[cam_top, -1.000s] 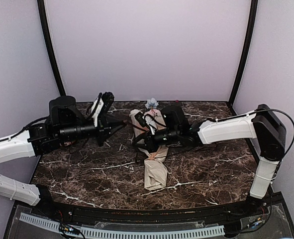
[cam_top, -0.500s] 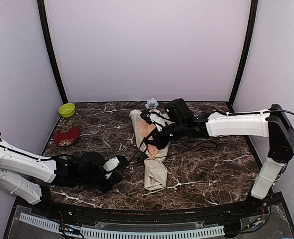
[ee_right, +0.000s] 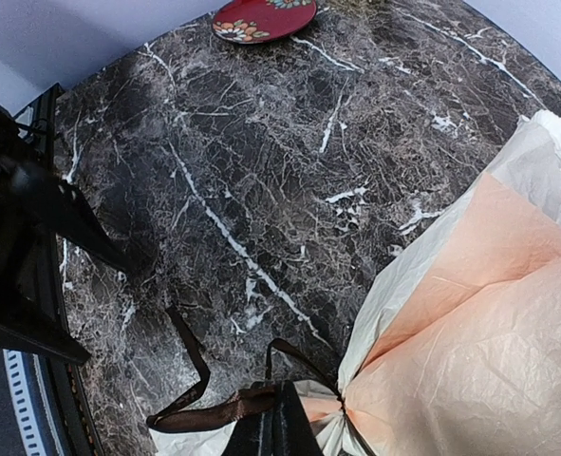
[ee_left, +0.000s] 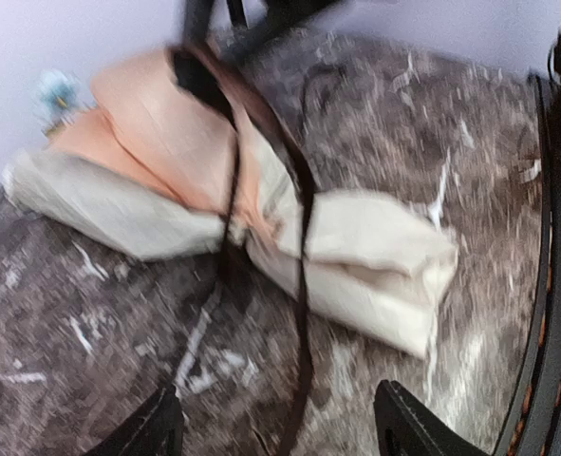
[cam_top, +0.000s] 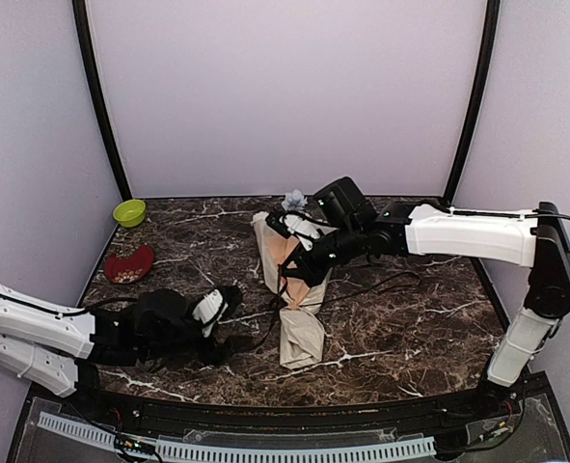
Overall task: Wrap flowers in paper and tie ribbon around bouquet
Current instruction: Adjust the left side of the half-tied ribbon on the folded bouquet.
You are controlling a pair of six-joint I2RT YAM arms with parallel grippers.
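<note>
The bouquet [cam_top: 294,289] lies on the dark marble table [cam_top: 410,328], a cone of beige and peach paper [ee_right: 479,313] with pale flowers [cam_top: 294,200] at its far end. A blue flower head [ee_left: 57,90] shows at its wide end. The dark ribbon [ee_right: 199,410] circles its pinched waist. My right gripper [cam_top: 289,277] hovers over the waist, its jaws [ee_right: 285,429] shut on a ribbon strand. My left gripper [cam_top: 226,301] sits low to the bouquet's left, open. A loose ribbon strand [ee_left: 304,361] runs on the table between its spread fingers [ee_left: 157,427], which do not touch it.
A green bowl [cam_top: 129,211] and a red plate [cam_top: 128,265] stand at the table's back left. The red plate [ee_right: 266,14] also shows at the top of the right wrist view. An end of the dark ribbon trails on the table right of the bouquet.
My left arm swung from the raised back-left position down to the front left. Its jaws opened and let go of the ribbon. My right gripper shifted slightly right, still shut.
</note>
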